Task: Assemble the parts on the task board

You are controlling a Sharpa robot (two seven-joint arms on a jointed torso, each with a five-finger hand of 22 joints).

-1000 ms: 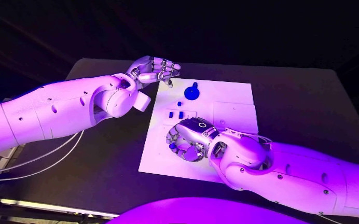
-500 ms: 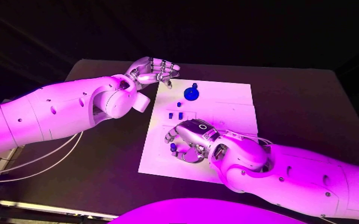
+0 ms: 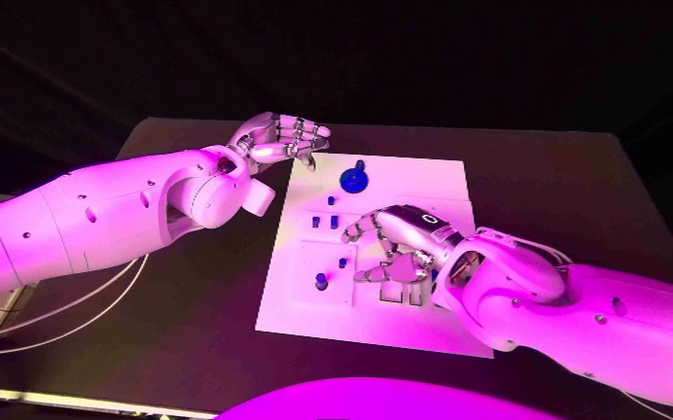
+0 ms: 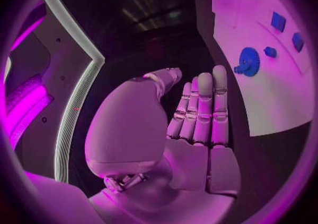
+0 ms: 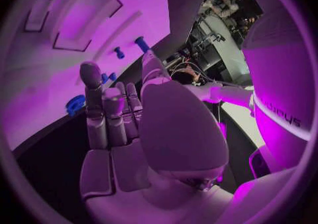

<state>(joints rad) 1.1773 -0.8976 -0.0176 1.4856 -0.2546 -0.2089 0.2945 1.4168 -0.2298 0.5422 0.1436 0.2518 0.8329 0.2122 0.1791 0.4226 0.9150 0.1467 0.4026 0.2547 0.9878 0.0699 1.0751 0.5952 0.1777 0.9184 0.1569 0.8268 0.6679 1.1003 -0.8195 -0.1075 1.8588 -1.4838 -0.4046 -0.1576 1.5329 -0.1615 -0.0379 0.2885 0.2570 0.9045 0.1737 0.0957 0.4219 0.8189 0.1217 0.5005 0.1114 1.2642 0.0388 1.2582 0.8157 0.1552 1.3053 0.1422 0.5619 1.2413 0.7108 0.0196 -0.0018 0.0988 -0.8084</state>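
Black table (image 3: 183, 274) carrying white board (image 3: 435, 328) at its middle, long side running away from the robot.

On the board: blue gear (image 3: 355, 180) near the far edge, lying flat, with a small blue knob just beyond it. Nearer, a few small blue parts (image 3: 326, 222) standing in a loose group on the board's left half, another part (image 3: 342, 262) further down, and one more (image 3: 321, 283) close to the left edge. Rectangular recesses in the board just beside the right hand, partly hidden by it.

Left hand (image 3: 285, 139) off the board, over the table at the far left corner of the board, near the gear but apart from it. Fingers (image 4: 202, 108) straight and close together in the left wrist view, thumb alongside, nothing held; gear (image 4: 248, 61) and small parts (image 4: 278, 21) seen past the fingertips on the board (image 4: 278, 96).

Right hand (image 3: 397, 244) over the middle of the board, palm down, fingers spread and curved toward the surface, thumb toward the small parts. In the right wrist view fingers (image 5: 99, 112) upright and side by side, nothing between them; two small parts (image 5: 141, 43) and the gear (image 5: 74, 105) on the board (image 5: 46, 91) beyond. Cannot tell whether the fingertips touch the board.
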